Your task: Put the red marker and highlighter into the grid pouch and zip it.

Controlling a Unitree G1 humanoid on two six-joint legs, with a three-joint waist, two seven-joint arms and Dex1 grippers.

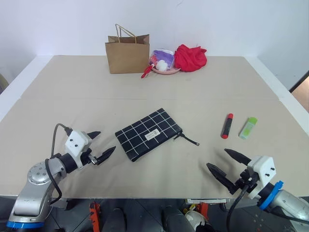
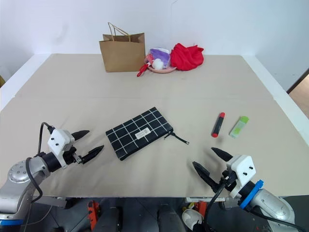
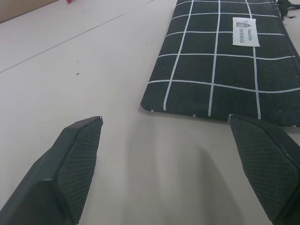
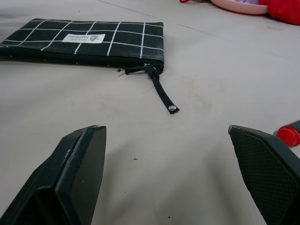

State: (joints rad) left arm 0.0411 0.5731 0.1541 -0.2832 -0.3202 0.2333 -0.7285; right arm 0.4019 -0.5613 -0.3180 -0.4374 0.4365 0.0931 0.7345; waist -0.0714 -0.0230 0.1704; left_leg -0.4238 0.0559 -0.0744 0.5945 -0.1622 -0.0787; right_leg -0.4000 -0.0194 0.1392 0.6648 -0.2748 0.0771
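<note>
Left hand wide open, empty, low near desk front edge, bare desk around it; grid pouch just right of it, flat, angled, white label with print too small to read, zipper cord trailing right; right hand wide open, empty, near front edge; red marker and highlighter side by side, apart, beyond it; brown paper bag, pink dish, red cloth at far edge, nothing blocking

Place: robot test lab or staged workroom | Evidence: 1 wide beige table against a bare white wall | Props: brown paper bag, pink dish and red cloth lined up far beyond both jaws, like staged props
</note>
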